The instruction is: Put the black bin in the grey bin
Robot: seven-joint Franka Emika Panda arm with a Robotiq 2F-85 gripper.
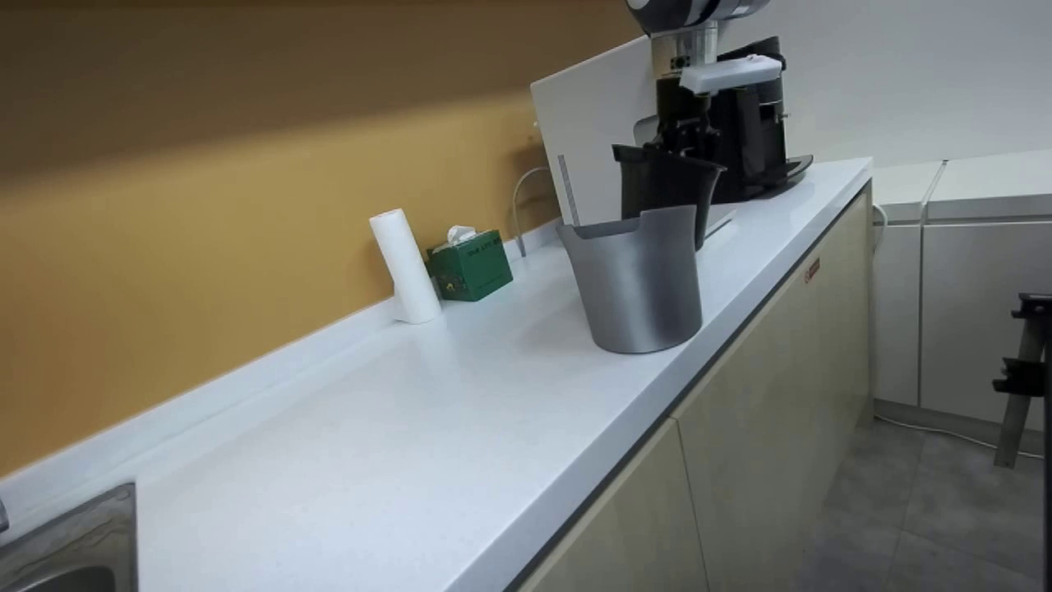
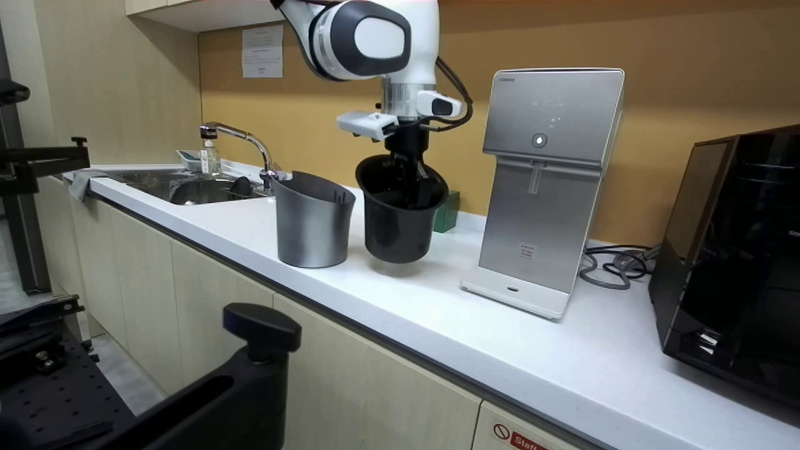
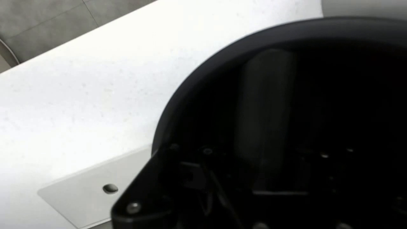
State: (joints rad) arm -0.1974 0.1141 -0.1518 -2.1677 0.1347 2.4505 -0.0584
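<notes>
The black bin (image 2: 400, 234) hangs slightly above the counter, with a shadow under its base. It is on the dispenser side of the grey bin (image 2: 315, 225). My gripper (image 2: 420, 187) points down into the black bin's mouth and holds it; the fingertips are too dark to make out. In an exterior view the grey bin (image 1: 641, 288) stands upright and hides the lower part of the black bin (image 1: 666, 177), with the gripper (image 1: 684, 141) at its rim. The black bin (image 3: 203, 70) fills much of the wrist view; a grey side, likely the grey bin (image 3: 365, 8), shows top right.
A grey water dispenser (image 2: 553, 181) and a boxy black machine (image 2: 719, 250) stand beyond the black bin. A green tissue box (image 1: 470, 267) and a white paper roll (image 1: 407, 267) stand by the wall. The sink (image 2: 187, 187) is at the far end. The counter's front edge (image 1: 657, 370) runs close to the grey bin.
</notes>
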